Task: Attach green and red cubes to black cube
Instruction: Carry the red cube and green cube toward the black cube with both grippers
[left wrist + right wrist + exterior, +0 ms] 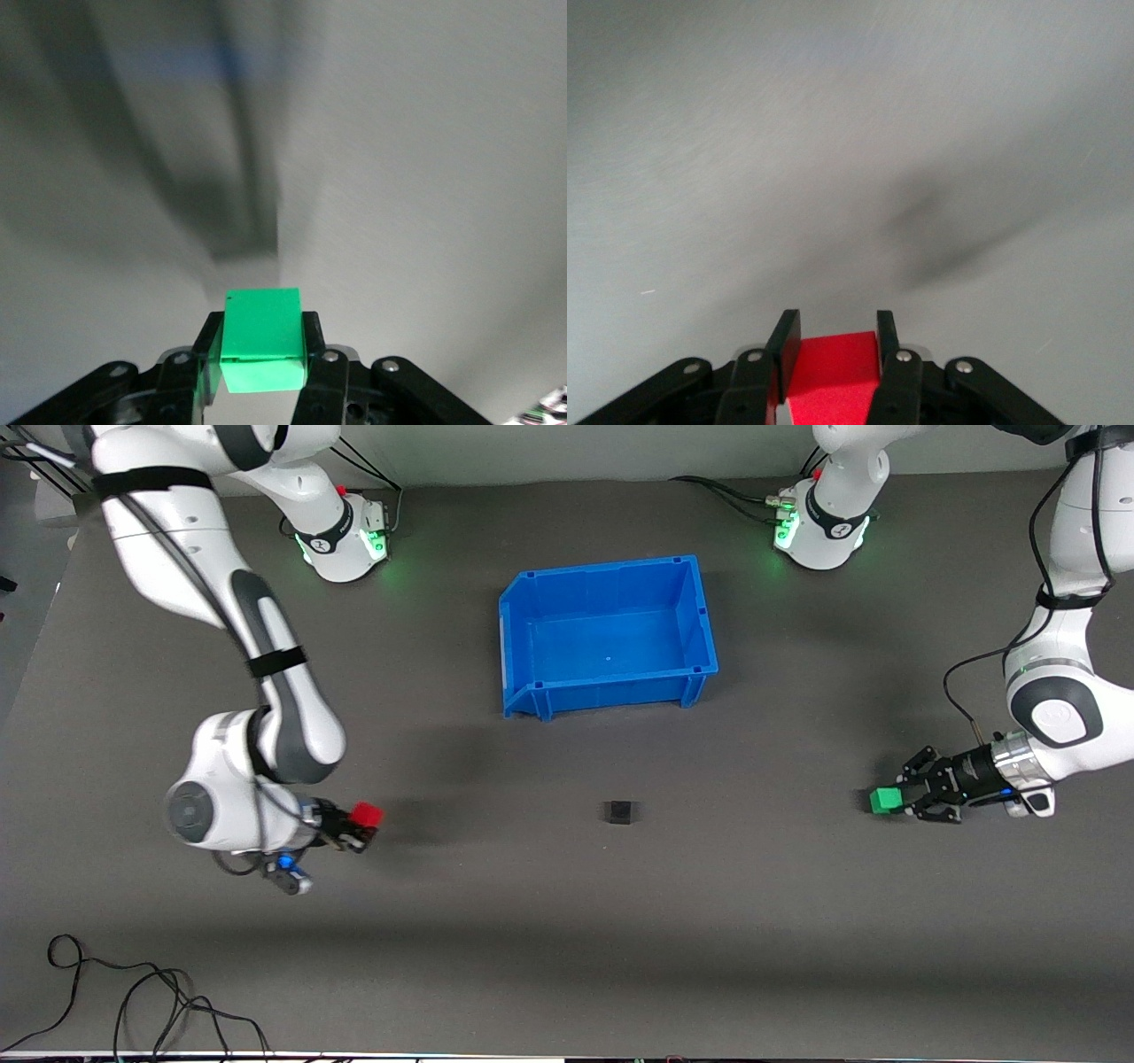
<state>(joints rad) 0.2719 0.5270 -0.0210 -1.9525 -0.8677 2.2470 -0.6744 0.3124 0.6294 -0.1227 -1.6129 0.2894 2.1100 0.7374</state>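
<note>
Left claw grips the green cube, right claw the red cube (no readable writing anywhere).

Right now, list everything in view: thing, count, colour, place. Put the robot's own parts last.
black cube: one, matte black, on the table, nearer the front camera than the bin.
blue bin: one, blue, on the table between the arm bases.
green cube: one, green, gripped at the left arm's end.
red cube: one, red, gripped at the right arm's end.
cables: loose, black, at the table's near edge, right arm's end.
left gripper: one, black, shut on the green cube.
right gripper: one, black, shut on the red cube.
</note>
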